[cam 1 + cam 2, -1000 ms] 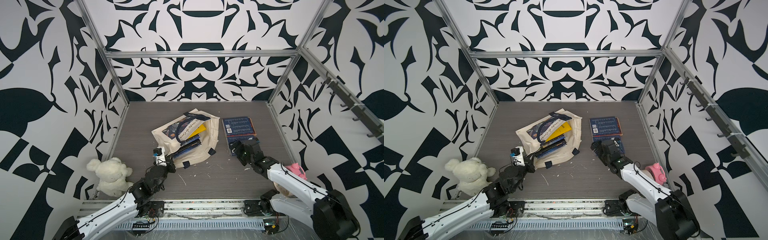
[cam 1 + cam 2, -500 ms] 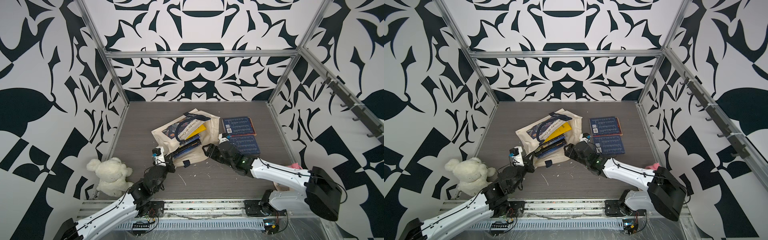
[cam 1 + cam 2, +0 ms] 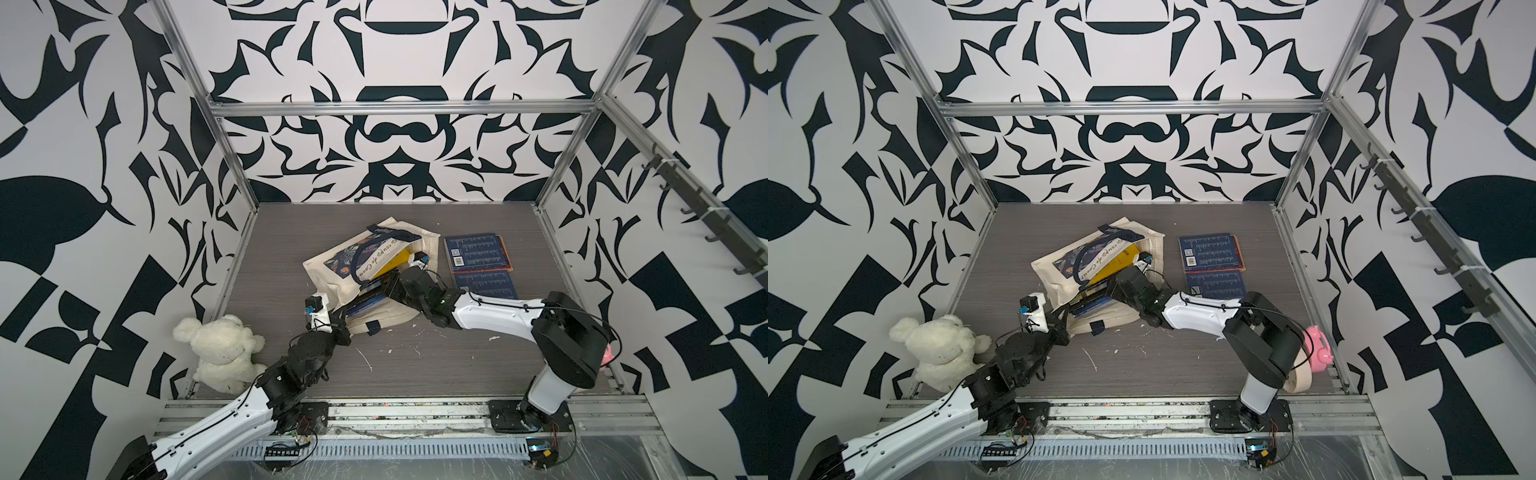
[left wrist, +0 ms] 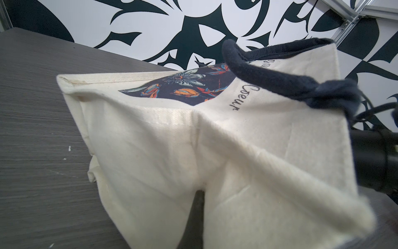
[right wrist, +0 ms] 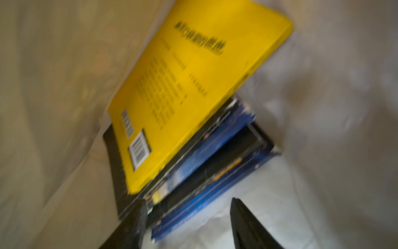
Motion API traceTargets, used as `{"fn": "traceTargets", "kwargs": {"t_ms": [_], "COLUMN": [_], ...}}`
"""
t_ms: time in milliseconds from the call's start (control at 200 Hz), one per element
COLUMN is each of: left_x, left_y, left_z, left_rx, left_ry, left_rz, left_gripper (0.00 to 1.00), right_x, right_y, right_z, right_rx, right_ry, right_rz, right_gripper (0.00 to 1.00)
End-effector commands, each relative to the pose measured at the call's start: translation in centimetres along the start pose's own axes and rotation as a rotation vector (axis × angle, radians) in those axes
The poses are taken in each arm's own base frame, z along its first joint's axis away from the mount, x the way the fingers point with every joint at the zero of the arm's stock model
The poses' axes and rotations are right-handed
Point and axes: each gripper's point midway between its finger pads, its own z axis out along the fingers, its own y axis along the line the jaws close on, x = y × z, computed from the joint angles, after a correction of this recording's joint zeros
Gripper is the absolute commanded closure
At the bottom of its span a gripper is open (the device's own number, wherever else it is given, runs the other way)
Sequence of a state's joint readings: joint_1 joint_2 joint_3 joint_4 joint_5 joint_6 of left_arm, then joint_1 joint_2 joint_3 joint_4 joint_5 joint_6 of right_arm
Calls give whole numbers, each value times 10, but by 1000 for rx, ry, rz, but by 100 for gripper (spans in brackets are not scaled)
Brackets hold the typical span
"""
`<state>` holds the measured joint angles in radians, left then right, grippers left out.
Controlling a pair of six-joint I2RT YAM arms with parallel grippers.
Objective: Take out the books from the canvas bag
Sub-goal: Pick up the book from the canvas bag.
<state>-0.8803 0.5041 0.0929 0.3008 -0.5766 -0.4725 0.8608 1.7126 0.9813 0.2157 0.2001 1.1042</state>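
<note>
Canvas bag [image 3: 328,286] lying open | inside: yellow book [image 5: 193,86] atop blue books [image 5: 215,146] | left gripper [image 3: 341,316] pinching rim | right gripper [image 5: 188,201] spread inside

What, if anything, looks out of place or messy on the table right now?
White flecks litter the dark tabletop on the near side of the canvas bag, like crumbs or scuffs. A plush bear sits at the table's edge, unrelated to the books.

Canvas bag [image 3: 397,319] lying open, books [image 5: 193,120] stacked inside; two books [image 3: 476,251] beside.
</note>
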Motion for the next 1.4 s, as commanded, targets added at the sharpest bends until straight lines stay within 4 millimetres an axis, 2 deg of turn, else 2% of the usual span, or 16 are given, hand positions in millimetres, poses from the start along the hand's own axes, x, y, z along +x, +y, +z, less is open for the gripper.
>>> {"fn": "traceTargets", "kwargs": {"t_ms": [0,265,535,645,735,930,1105,1290,1395], "left_x": [-17,-17,-16,-16,-16,-16,-16,-16,-15], "left_y": [-14,-15,-17,-17,-17,-18,-18,-17,-17], "left_z": [-2,-2,-1,-1,-1,-1,-1,0,0], "left_rx": [62,65,71,74,75,77,75,72,72], "left_ry": [-55,-49,-44,-42,-43,-42,-43,-42,-40], "left_rz": [-33,-31,-32,-31,-32,-30,-30,-30,-28], "left_gripper": [100,100,100,100,100,100,100,100,100], "right_x": [-35,-67,-80,-82,-86,-96,-96,-94,-91], "right_y": [6,1,7,14,21,51,75,80,93], "right_z": [8,26,45,48,47,35,29,26,20], "right_rx": [-24,12,-55,-99,-130,-231,-282,-290,-324], "right_ry": [-105,-210,-287,-308,-325,-342,-338,-343,-343], "right_rz": [54,39,53,45,49,42,9,-6,-19], "right_gripper": [37,38,39,44,47,53,55,55,55]}}
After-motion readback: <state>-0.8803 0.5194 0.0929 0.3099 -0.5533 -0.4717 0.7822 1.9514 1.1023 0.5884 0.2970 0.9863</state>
